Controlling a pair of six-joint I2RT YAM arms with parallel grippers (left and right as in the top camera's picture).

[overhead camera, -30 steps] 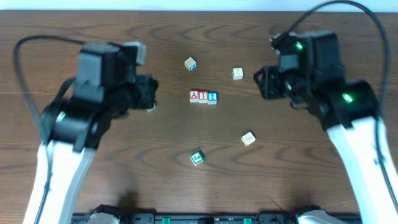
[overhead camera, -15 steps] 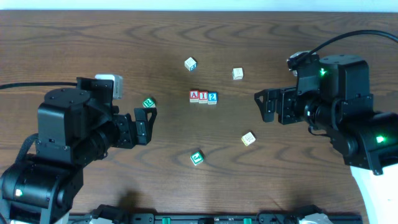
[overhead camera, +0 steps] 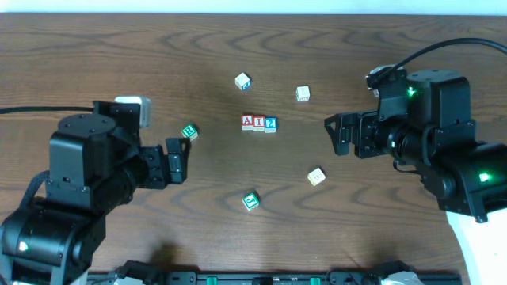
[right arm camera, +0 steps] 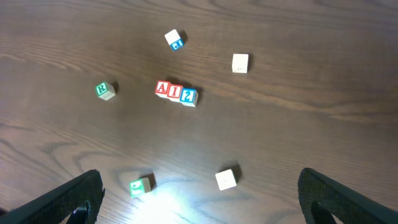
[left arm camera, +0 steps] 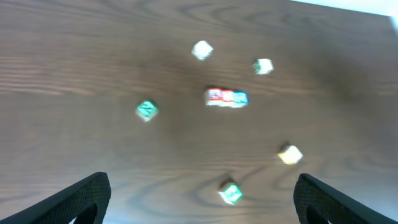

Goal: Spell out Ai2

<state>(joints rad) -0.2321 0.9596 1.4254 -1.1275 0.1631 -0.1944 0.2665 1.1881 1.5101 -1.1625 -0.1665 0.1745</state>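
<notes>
Jaws released and spread wide on left gripper (overhead camera: 177,160) and right gripper (overhead camera: 333,134), A-I-2 block row (overhead camera: 259,123) touching side by side mid-table, nearer the far edge, loose blocks (overhead camera: 316,176) scattered around it

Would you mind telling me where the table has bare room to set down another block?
The widest bare wood is the far strip behind the blue-lettered block and cream block. Another patch lies below the A-I-2 row, bordered by the left green block, yellow block and near green block. Around the row itself there is bare wood too.
</notes>
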